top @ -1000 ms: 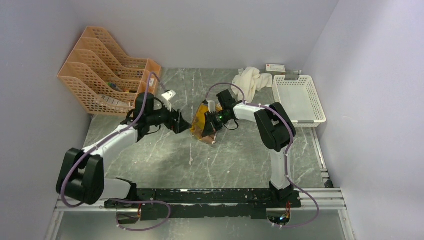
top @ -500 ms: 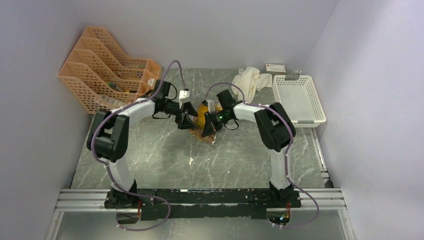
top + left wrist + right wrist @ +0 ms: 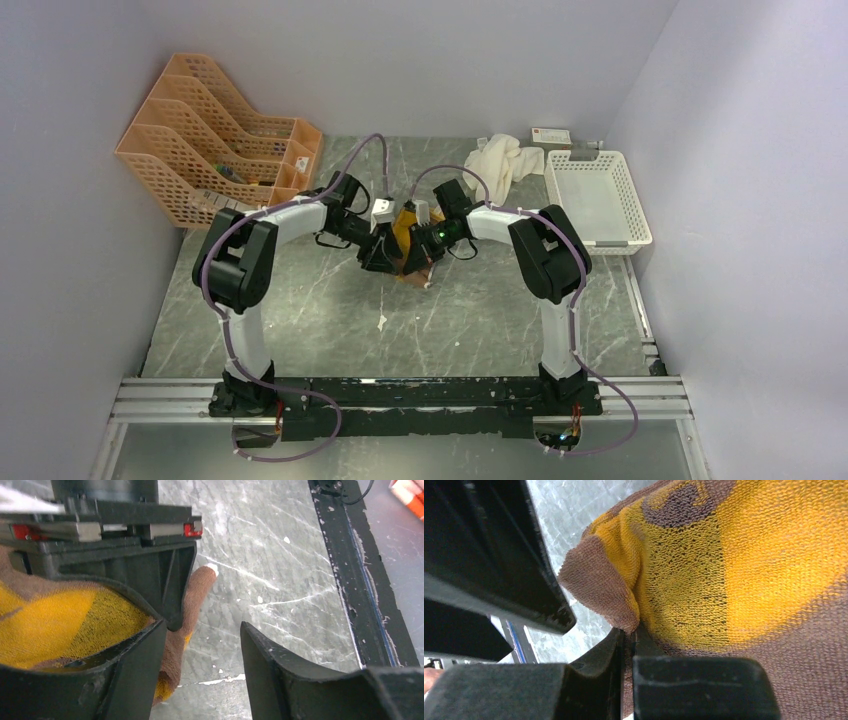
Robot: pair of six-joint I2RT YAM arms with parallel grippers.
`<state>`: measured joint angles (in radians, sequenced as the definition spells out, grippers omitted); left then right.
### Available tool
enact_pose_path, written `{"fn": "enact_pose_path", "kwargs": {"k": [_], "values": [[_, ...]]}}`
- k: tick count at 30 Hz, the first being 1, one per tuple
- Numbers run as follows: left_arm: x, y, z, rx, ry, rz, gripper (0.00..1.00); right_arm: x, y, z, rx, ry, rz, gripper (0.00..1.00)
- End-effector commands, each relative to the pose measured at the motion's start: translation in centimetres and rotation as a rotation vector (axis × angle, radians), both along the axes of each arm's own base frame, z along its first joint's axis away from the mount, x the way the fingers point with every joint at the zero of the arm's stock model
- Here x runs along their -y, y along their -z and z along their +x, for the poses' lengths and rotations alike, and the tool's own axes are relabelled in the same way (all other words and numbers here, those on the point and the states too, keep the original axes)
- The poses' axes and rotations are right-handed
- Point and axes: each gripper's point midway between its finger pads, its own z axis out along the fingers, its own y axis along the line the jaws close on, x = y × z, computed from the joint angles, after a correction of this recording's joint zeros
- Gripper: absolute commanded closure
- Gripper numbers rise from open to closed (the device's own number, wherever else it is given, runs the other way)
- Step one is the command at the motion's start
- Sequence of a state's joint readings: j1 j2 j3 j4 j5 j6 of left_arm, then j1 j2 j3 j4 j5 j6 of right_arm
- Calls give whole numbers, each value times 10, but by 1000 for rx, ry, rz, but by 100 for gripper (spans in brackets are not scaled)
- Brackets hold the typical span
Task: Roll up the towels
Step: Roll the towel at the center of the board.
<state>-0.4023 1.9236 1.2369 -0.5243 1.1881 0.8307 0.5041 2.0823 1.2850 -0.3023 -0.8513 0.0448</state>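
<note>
Marble table, pale walls, right gripper pinching brown towel, left gripper parted.

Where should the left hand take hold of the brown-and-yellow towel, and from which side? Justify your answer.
Probably the loose brown edge of the brown-and-yellow towel, just beside where the right hand pinches it shut. The open left hand should close in from the towel's left in the top view: that edge lies partly between its fingers.

Left arm: elbow swung up from the near-left corner of the counter.
Left gripper: moved right to mid-counter, now against the brown towel.
</note>
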Motion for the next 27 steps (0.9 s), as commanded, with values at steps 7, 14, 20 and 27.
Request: {"fn": "enact_pose_path", "kwargs": {"k": [7,14,20,27], "values": [[-1,21,18,41,-70,12,18,-2,-2,4,12,-16,11,100],[-1,11,33,83,-125,-28,10,-1,0,2,5,-18,12,100],[-4,16,37,57,-133,-20,9,0,1,-1,1,-22,15,100],[-4,31,25,-21,-78,-6,17,0,0,-1,5,-25,18,100]]}}
